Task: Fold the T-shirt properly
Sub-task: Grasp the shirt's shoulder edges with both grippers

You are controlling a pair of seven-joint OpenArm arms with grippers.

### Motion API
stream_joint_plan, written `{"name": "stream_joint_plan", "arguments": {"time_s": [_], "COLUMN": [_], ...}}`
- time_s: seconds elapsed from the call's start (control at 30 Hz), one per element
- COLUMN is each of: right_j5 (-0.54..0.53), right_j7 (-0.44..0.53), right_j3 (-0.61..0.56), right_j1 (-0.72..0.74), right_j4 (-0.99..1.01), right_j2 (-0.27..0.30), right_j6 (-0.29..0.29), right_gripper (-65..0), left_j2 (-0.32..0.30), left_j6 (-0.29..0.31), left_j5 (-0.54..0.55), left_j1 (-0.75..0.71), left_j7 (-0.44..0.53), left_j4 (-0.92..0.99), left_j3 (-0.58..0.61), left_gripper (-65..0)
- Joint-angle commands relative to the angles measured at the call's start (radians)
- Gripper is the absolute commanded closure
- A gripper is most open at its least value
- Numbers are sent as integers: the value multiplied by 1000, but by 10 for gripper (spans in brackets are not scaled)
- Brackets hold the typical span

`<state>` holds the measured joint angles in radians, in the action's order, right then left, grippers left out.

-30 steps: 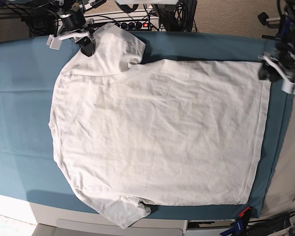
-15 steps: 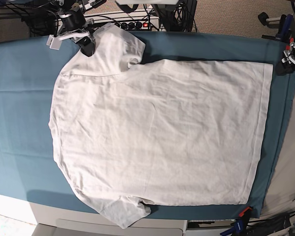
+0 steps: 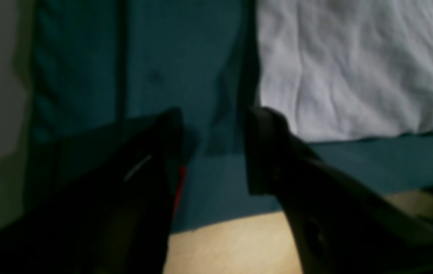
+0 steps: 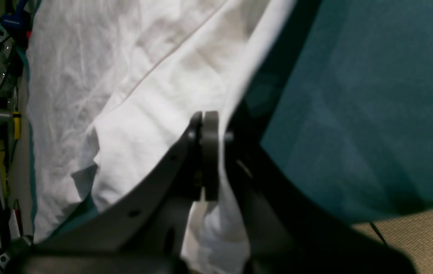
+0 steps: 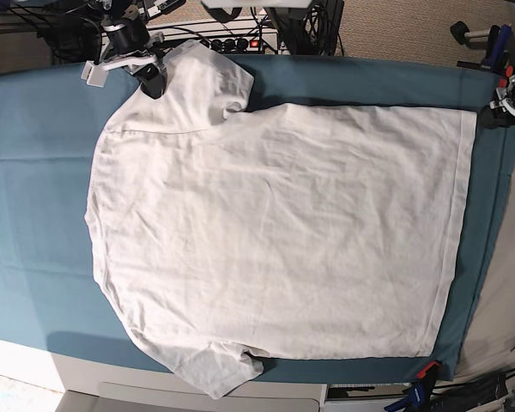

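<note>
Seeing the T-shirt (image 5: 275,232) spread flat on the teal cloth sheet (image 5: 34,172), hem toward my left arm, collar end toward my right. Right gripper (image 4: 205,125) has its jaws together at the far sleeve; wrist view suggests a pinch on the sleeve edge (can't confirm fabric between the pads). Left gripper (image 3: 212,148) has its jaws apart, empty, over the sheet just off the hem corner. Risks, my read: a lift from the right alone would drag and skew the shirt; a left grasp could catch teal sheet with the hem.
</note>
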<state>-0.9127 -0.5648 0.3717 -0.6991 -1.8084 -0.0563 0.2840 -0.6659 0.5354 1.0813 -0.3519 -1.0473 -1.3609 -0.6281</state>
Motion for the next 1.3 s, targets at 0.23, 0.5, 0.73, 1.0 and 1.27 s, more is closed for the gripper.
{"name": "stream_joint_plan", "arguments": {"time_s": [0.23,0.5,0.73,1.0,1.27], "right_j5": [14,17,16,17,74], "right_j7": [-11,-12,-12,-12,-11], "right_j3": [0,0,0,0,0], "right_j1": [-10,-10,-10,-10,-10], "right_j4": [-11,-11,-11,-11,-11], "right_j2": [0,0,0,-16,-18], "right_j6": [-7,-7,-7,-7,-7], "right_gripper": [0,0,0,0,0], "left_j2": [-62,-51,-51,-51,-51], "left_j6": [-14,-11,-10,17,17], "left_j5": [11,12,33,96,102], "left_j1": [31,66,71,69,69], "left_j7": [-12,-28,-39,-76,-79], "left_j4": [-12,-12,-12,-12,-12], "left_j3": [90,169,169,169,169], "left_gripper": [-256,-256,-256,-256,-254]}}
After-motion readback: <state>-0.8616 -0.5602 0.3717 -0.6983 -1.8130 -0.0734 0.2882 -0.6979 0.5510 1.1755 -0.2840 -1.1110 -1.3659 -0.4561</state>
